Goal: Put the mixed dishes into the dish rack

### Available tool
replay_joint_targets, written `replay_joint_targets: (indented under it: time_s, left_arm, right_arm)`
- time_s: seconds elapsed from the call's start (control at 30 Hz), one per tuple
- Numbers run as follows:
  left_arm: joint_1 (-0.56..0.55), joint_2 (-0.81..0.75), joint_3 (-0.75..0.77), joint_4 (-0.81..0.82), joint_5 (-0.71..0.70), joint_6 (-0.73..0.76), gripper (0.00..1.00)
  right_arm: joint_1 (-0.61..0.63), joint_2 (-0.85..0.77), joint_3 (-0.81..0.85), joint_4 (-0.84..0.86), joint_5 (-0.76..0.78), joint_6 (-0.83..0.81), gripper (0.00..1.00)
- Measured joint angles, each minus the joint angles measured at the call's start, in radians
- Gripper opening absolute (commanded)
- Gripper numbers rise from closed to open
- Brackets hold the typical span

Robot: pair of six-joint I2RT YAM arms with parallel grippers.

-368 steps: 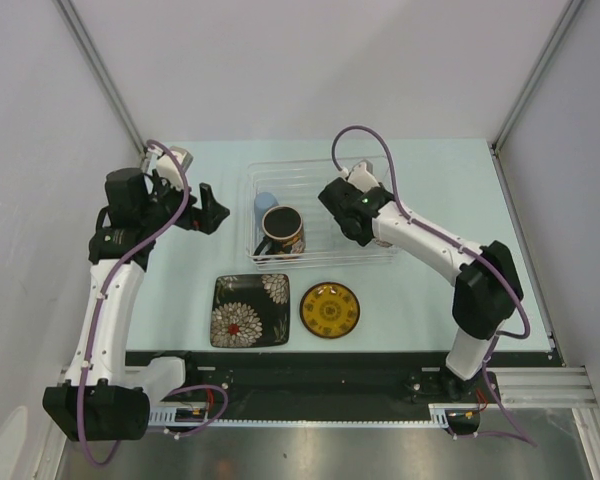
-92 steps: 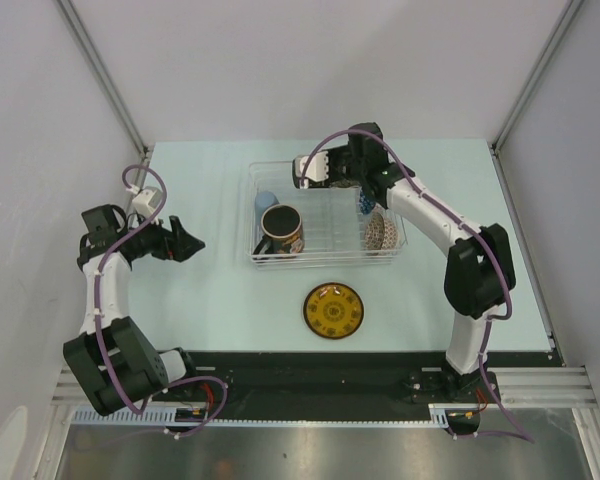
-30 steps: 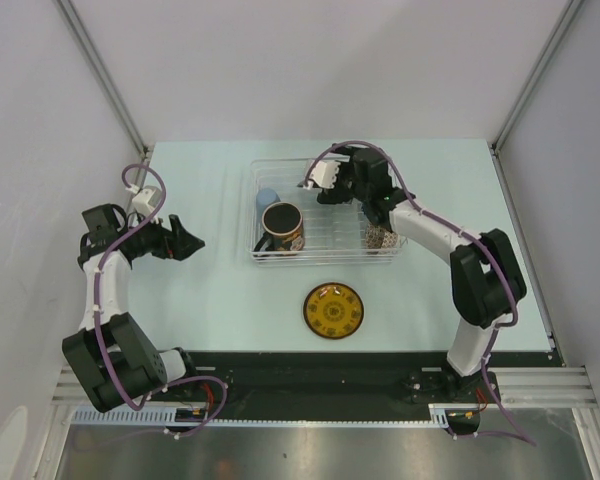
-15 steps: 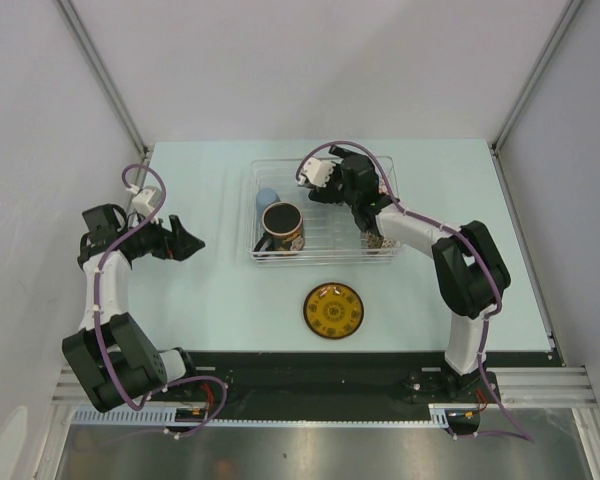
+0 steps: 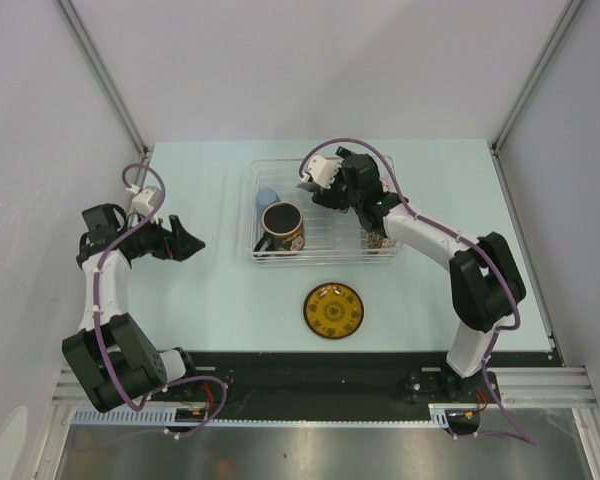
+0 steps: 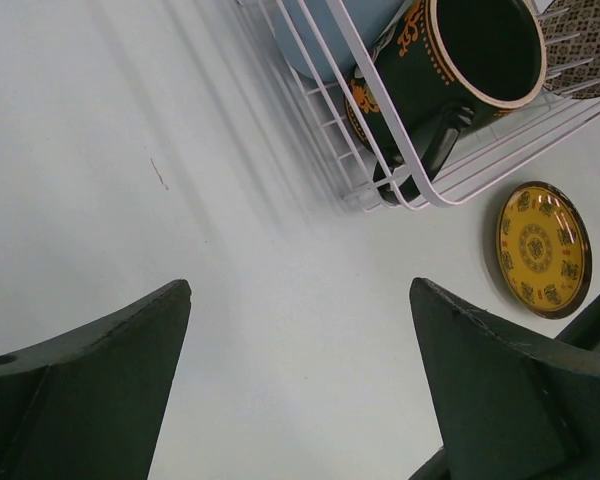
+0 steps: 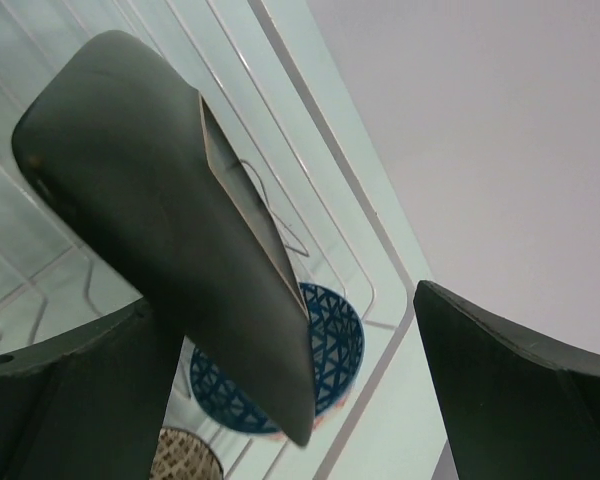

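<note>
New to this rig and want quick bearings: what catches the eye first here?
The yellow round saucer lies alone on the table, in front of the dish rack. Over the rack the right gripper hangs open, with the black square floral plate on edge between its fingers.

Six dishes [image 5: 282,228], one dish rack [image 5: 325,240]

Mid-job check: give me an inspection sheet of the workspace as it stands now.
Surface: pale table, no spills seen.
Job's things: dish rack holds pale blue cup, mug, black plate on edge, blue bowl, brownish bowl; yellow saucer outside it on the table.
Clutter: nothing seen.
Grippers: left gripper open, empty, left of rack; right gripper open over rack, astride the plate.
Cables: purple cables looped along both arms.
Surroundings: plain walls, metal frame.
</note>
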Motion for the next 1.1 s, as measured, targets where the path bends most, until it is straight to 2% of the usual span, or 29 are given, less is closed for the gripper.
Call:
replay_joint_targets:
  time_s: [0.37, 0.6, 0.7, 0.77, 0.87, 1.0, 1.1]
  left_arm:
    - [0.000, -0.025, 0.058, -0.035, 0.027, 0.001, 0.97]
    - [0.000, -0.027, 0.167, -0.097, 0.040, 0.029, 0.97]
    - [-0.017, -0.029, 0.212, -0.172, 0.034, 0.107, 0.97]
    - [-0.065, -0.033, 0.228, -0.237, 0.006, 0.187, 0.97]
    - [-0.197, -0.062, 0.224, -0.310, -0.063, 0.292, 0.98]
    - [-0.422, -0.140, 0.173, -0.314, -0.175, 0.369, 0.99]
    - [-0.599, -0.188, 0.106, -0.285, -0.259, 0.380, 0.99]
  right_arm:
    - [0.017, -0.210, -0.033, -0.188, 0.032, 0.143, 1.00]
    - [0.023, -0.507, -0.041, -0.384, -0.016, 0.511, 1.00]
    - [-0.048, -0.591, -0.042, -0.497, -0.149, 0.711, 1.00]
    - [-0.105, -0.639, -0.125, -0.508, -0.262, 0.852, 1.00]
    - [-0.117, -0.724, -0.356, -0.531, -0.355, 1.044, 1.00]
    - [-0.109, -0.859, -0.648, -0.587, -0.411, 1.284, 1.00]
    - [-0.109, -0.924, -0.744, -0.585, -0.418, 1.453, 0.95]
